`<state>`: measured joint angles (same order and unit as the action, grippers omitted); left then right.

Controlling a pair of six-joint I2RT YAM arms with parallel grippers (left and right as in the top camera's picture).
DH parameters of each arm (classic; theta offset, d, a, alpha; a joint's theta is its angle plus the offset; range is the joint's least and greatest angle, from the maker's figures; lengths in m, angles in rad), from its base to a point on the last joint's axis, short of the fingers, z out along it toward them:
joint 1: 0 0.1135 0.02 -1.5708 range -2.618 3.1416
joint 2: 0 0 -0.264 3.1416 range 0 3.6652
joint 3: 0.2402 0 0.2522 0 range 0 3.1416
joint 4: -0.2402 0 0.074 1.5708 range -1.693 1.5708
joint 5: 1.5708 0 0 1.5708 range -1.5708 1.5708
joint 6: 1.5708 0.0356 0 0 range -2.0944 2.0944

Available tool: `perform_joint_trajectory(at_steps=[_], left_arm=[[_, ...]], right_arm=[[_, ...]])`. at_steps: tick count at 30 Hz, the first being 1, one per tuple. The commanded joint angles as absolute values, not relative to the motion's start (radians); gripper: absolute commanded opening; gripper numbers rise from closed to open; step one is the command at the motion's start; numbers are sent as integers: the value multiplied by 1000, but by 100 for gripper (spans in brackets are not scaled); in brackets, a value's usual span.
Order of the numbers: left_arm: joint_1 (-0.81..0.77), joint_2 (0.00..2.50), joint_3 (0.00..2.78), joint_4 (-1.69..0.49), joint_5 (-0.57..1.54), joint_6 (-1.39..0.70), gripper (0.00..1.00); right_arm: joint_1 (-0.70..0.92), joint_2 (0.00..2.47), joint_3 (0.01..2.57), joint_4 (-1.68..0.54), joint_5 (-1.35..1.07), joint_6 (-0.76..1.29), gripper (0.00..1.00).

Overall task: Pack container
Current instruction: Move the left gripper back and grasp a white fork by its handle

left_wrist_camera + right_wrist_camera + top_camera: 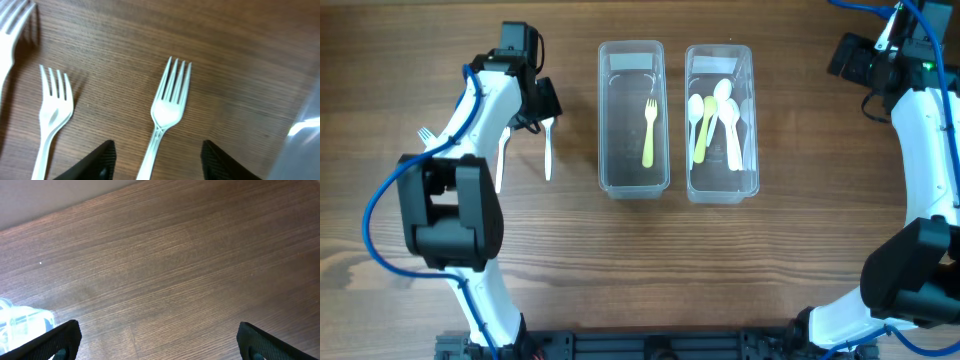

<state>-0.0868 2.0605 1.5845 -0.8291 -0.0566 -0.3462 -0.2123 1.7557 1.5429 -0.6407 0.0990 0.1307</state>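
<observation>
Two clear containers stand side by side at mid table. The left container [604, 120] holds a yellow fork [648, 132]. The right container [753, 120] holds white and yellow spoons [718, 118]. A white fork [549, 148] lies on the wood left of them; in the left wrist view this fork [167, 107] points away from me. My left gripper [159, 156] is low over its handle, one finger [97, 162] on each side with a gap to the handle, so it is open. My right gripper [157, 340] is wide open over bare wood at the far right [852, 58].
Two more white forks lie left of the first: one [54, 107] close beside it and another [12, 20] farther left, partly under my left arm in the overhead view. The left container's wall [305, 135] is just right of my left gripper.
</observation>
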Motion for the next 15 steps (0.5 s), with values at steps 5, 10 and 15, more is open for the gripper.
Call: perform_joint_trajectory(at_steps=[5,10,15], left_arm=[[-89,2179,1575,-823,-9,-216,49],[-89,2189,1575,-803,-1,-96,54],[-89,2191,1575,-778,-1,-56,56]], right_arm=[[-211,1743,1560,-637,116,131,99],[-211,1743,1560,-637,116,131,100],[-211,1743,1560,-637,116,131,100]])
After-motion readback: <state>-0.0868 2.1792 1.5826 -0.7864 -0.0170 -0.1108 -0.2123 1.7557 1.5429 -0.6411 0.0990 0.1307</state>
